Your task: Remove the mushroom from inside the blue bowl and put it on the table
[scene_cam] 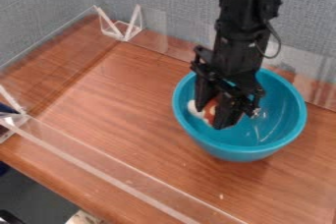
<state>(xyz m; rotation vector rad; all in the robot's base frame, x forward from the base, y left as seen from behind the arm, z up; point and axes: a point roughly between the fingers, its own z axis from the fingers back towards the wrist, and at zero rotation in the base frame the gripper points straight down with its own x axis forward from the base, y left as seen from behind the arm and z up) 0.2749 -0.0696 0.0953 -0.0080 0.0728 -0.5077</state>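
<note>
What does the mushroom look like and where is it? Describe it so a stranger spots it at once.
Find the blue bowl at the right of the wooden table. The black gripper reaches into it, shut on the mushroom. It is the only small cream and reddish-brown thing there.

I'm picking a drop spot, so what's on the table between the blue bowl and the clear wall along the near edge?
In the camera view, only bare table lies between the blue bowl and the clear front wall.

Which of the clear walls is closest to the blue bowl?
The back wall, just behind the bowl; the front wall and left wall stand farther off.
</note>
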